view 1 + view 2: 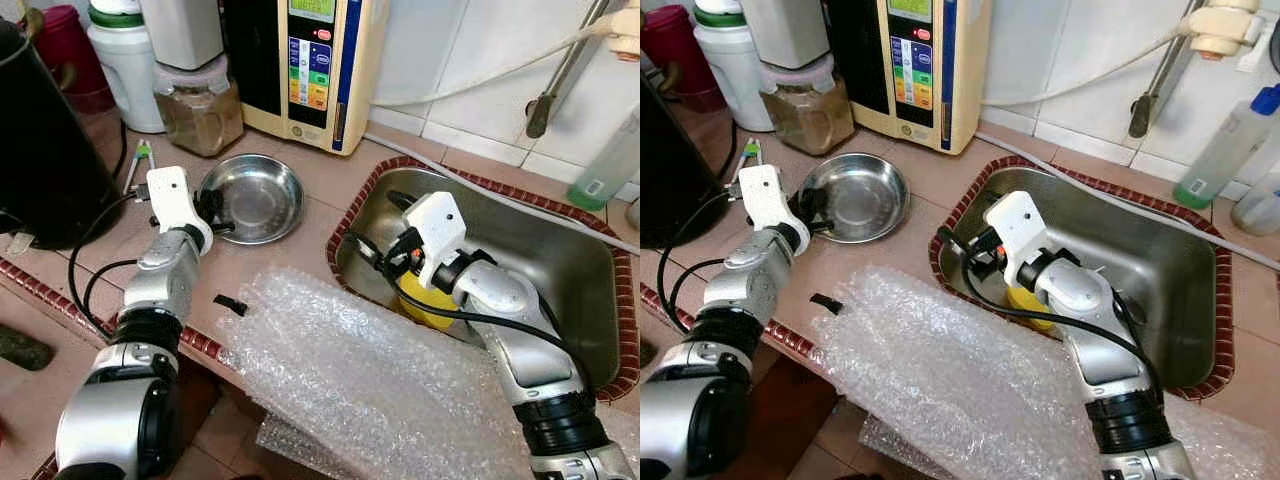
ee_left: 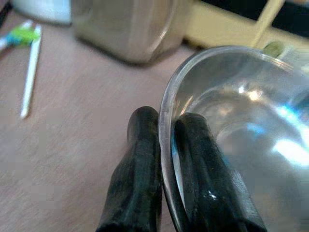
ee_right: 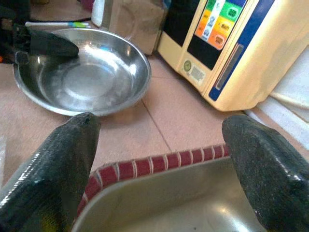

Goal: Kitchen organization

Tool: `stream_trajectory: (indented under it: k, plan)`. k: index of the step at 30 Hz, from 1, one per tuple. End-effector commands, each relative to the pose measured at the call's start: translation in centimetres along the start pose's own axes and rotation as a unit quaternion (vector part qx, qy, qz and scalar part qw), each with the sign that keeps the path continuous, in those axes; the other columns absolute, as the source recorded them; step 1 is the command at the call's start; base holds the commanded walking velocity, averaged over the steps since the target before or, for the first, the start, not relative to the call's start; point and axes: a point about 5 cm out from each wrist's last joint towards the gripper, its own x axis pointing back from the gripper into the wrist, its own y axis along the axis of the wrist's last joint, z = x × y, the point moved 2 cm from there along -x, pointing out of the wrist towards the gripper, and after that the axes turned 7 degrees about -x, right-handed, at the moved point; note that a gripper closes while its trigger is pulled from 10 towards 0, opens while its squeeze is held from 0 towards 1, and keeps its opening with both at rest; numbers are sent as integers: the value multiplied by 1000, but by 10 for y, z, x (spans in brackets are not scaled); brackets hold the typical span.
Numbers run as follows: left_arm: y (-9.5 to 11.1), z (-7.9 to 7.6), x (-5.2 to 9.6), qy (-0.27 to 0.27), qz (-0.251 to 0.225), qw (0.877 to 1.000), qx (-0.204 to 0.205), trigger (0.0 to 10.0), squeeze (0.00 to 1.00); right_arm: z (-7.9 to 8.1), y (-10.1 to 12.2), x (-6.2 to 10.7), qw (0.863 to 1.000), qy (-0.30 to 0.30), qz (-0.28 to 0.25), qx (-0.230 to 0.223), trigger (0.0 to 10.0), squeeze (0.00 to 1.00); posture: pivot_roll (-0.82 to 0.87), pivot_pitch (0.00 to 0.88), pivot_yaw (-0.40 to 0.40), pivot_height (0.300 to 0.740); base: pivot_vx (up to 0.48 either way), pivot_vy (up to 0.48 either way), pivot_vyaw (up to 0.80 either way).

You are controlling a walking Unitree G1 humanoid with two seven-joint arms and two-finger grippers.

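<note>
**Bowl gripped at rim, lift pending**

L gripper (image 2: pixel 166 159) is pinching the steel bowl (image 1: pixel 255 200) w/ one finger inside the rim, one outside, on the counter (image 1: pixel 330 180). R gripper (image 3: pixel 159 159) is hovering w/ fingers wide over the sink (image 1: pixel 560 270) edge, bowl ahead of them. Next, prob: lifting w/o tipping

A cream water purifier (image 1: pixel 315 60) with coloured buttons stands at the back of the bench (image 1: pixel 320 175), beside a jar of brown powder (image 1: pixel 198 110) and a white container (image 1: pixel 125 60). A green bottle (image 1: pixel 610 165) leans near the tiled wall (image 1: pixel 470 50).
</note>
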Motion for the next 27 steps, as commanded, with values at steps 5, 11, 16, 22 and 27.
stream_trajectory:
  k: [5, 11, 16, 22, 27]
  plan:
    - [20, -26, 4, -44, -81, 996, 14, 0, 0, -22, 20, -6, 993, -84, -63, -45, 10000, 0, 33, 76, -57, 740, 0, 0, 0]
    - [34, -43, 10, -80, -129, 988, 17, 0, 0, -30, 24, -10, 988, -118, -80, -66, 10000, 0, 36, 73, -58, 740, 0, 0, 0]
    - [46, -58, 17, -116, -165, 979, 34, 0, 0, -31, 20, -13, 986, -128, -77, -78, 10000, 0, 42, 71, -62, 740, 0, 0, 0]
    - [56, -79, 28, -181, -197, 962, 56, 0, 0, -37, 22, -14, 980, -146, -89, -105, 10000, 0, 42, 71, -64, 740, 0, 0, 0]
    - [60, -95, 36, -218, -205, 952, 71, 0, 0, -40, 23, -16, 977, -152, -92, -120, 10000, 0, 38, 72, -62, 740, 0, 0, 0]
